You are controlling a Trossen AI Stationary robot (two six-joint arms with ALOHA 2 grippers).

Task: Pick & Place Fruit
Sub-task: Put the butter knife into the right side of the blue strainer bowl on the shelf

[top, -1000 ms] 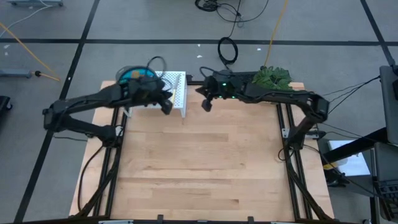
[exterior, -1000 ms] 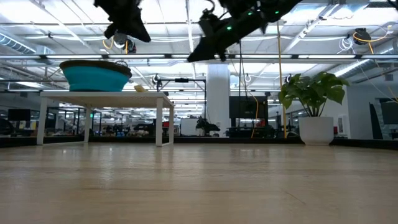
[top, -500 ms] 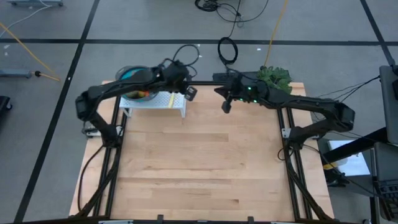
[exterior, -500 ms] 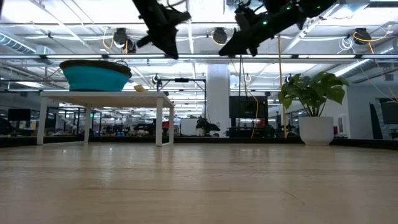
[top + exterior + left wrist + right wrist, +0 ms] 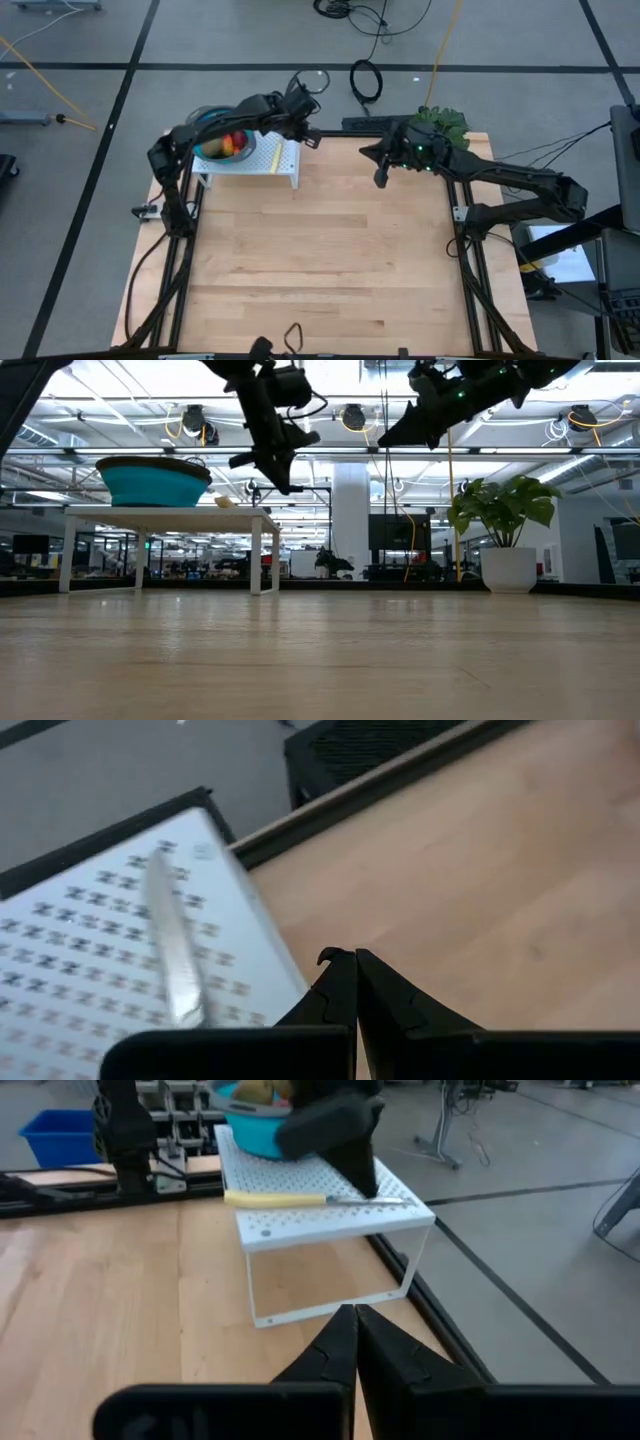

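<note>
No readable writing. Left tool (image 5: 354,963) pressed together beside white stand (image 5: 283,160); right tool (image 5: 354,1320) pressed together; fruit (image 5: 231,143) in bowl (image 5: 155,483).

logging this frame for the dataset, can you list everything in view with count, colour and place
table: one, light wood, filling the middle of the high view
small stand: one, white perforated top on legs, far left corner of the table
bowl: one, teal, on the stand
fruit: a few red and orange pieces, exact count unclear, in the bowl
utensil: one, pale yellow handle with a silver end, lying on the stand beside the bowl
plant: one, green leaves in a white pot, far right corner
left hand: one, dark, shut, raised beside the stand's right end
right hand: one, dark, shut, raised near the table's far edge
</note>
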